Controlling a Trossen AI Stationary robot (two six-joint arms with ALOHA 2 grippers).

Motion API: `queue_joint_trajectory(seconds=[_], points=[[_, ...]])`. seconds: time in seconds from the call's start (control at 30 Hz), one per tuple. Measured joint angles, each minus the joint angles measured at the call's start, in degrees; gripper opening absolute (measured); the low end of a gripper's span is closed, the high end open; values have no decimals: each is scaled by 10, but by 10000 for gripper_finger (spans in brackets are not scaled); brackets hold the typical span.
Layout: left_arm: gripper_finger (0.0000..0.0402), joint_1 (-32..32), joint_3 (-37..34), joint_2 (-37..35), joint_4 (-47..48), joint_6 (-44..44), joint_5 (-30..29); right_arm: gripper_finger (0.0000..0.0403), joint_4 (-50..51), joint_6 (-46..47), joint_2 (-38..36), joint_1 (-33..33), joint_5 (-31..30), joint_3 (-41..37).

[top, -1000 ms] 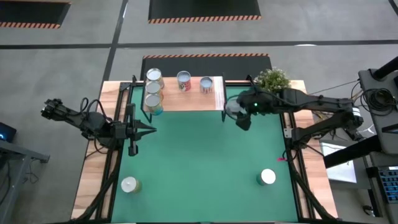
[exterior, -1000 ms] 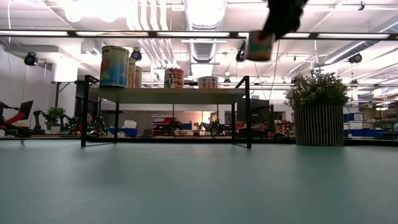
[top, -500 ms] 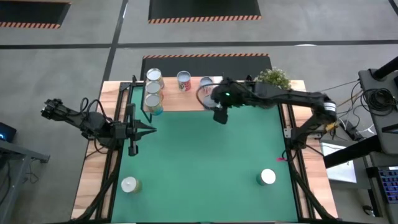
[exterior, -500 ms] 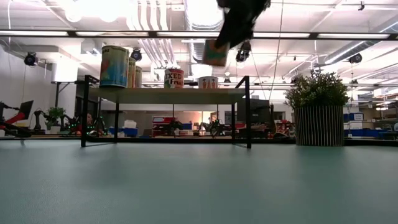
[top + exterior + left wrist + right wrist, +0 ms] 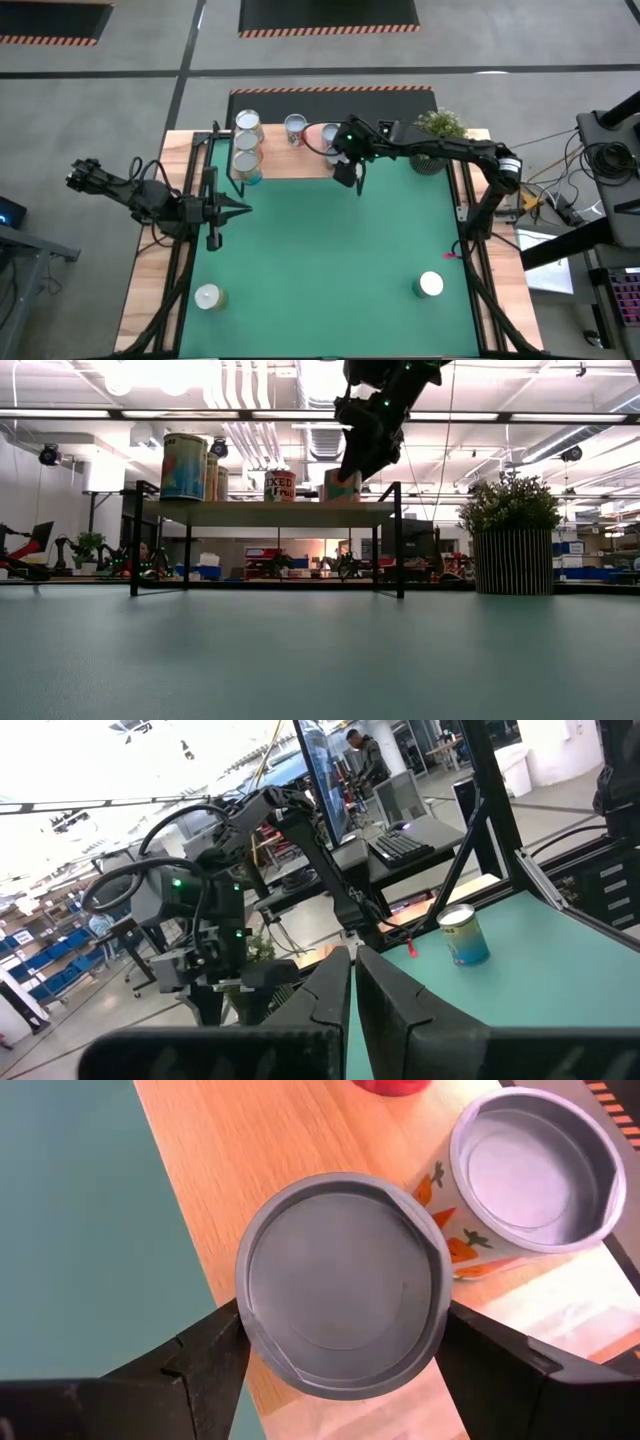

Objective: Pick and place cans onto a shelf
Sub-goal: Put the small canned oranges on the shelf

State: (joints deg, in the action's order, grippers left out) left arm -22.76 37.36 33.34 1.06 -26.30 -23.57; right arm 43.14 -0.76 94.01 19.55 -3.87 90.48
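Right gripper (image 5: 343, 152): upper centre of the high view, over the shelf (image 5: 290, 163), fingers clamped on 1 can (image 5: 342, 1298).
Held can: between both fingers, just beside an orange-labelled can (image 5: 535, 1170).
Left gripper (image 5: 240, 210): left side, fingers pressed together, holding nothing.

The dark right arm reaches far across, its gripper (image 5: 341, 158) clamped and pointing down. The dark left arm waits at its side, gripper (image 5: 237, 210) fingers together
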Motion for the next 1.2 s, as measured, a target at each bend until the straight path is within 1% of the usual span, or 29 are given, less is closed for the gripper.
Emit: queue_joint_trajectory(seconds=[0.17,0.4,0.5,0.83,1.07,1.2], points=[[4,0,0,0,0,-2,0,278,-2,-3,0,0,-1,0],[3,0,0,0,0,-2,0,320,-1,-8,0,0,0,-1],[4,0,0,0,0,-2,0,331,-3,-12,0,-1,17,-1],[4,0,0,0,-1,-2,0,325,-21,-7,-1,-1,24,-1],[4,0,0,0,-1,-2,0,338,-21,-3,-1,-2,26,-1],[4,0,0,0,-1,-2,0,335,-30,-3,-1,-2,26,-2]])
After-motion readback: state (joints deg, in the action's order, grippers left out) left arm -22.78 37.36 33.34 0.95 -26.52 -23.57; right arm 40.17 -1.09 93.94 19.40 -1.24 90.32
